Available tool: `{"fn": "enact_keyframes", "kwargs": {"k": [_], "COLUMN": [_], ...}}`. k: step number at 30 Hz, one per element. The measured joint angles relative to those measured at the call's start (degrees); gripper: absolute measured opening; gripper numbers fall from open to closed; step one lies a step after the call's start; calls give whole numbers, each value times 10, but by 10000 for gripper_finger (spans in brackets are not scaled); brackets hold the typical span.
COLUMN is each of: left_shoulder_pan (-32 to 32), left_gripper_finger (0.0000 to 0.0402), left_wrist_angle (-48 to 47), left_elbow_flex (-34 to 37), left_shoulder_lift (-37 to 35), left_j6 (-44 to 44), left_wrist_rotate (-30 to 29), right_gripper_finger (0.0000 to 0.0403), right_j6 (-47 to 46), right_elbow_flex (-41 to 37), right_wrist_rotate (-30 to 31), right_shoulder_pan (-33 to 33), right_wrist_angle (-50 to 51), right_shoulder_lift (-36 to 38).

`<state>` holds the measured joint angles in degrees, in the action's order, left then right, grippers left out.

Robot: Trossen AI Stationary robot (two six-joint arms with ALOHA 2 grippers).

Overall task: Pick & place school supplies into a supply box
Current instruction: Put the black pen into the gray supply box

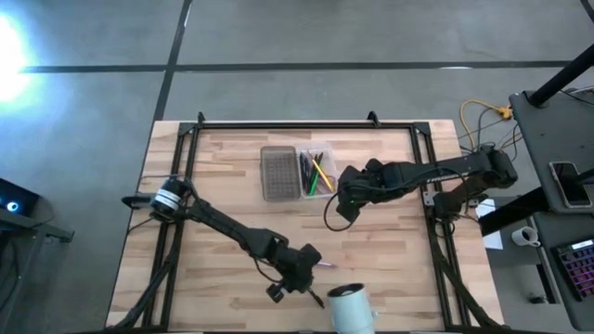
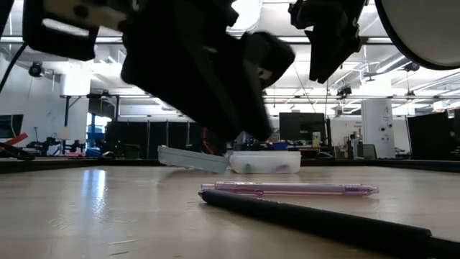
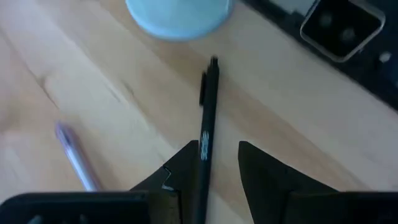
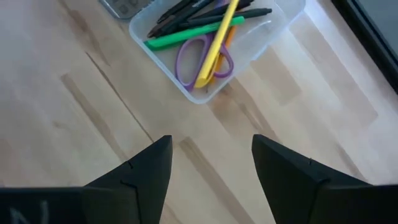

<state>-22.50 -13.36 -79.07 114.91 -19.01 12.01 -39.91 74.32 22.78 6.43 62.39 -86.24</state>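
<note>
The supply box lies open at the table's far middle, its grey mesh half to the left. Its clear half holds a green marker, a yellow marker, purple-handled scissors and dark pens. A black pen and a pink pen lie flat on the wood near the front edge. My left gripper hangs open over the black pen, one finger on either side, apart from it in the low view. My right gripper stands open above bare wood just in front of the box.
A light blue cup stands at the near edge, just past the black pen's tip. A black frame runs along the table's far and side edges. Bare wood lies left of the box and between the two arms.
</note>
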Motion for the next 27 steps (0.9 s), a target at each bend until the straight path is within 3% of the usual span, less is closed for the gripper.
{"fn": "enact_keyframes", "kwargs": {"k": [9, 13, 21, 27], "left_shoulder_pan": [-4, -1, 6, 3], "left_gripper_finger": [84, 61, 42, 62], "left_wrist_angle": [55, 78, 68, 63], "left_elbow_flex": [63, 82, 56, 52], "left_shoulder_lift": [1, 1, -1, -1], "left_j6": [0, -1, -2, -49], "left_wrist_rotate": [-7, -51, -63, -61], "right_gripper_finger": [215, 215, 215, 215], "right_j6": [11, 6, 4, 4], "right_elbow_flex": [-7, -9, -17, -28], "right_wrist_rotate": [18, 28, 29, 29], "right_shoulder_pan": [1, 1, 1, 1], "right_wrist_angle": [-1, -5, -14, -14], "right_shoulder_lift": [0, 0, 0, 0]}}
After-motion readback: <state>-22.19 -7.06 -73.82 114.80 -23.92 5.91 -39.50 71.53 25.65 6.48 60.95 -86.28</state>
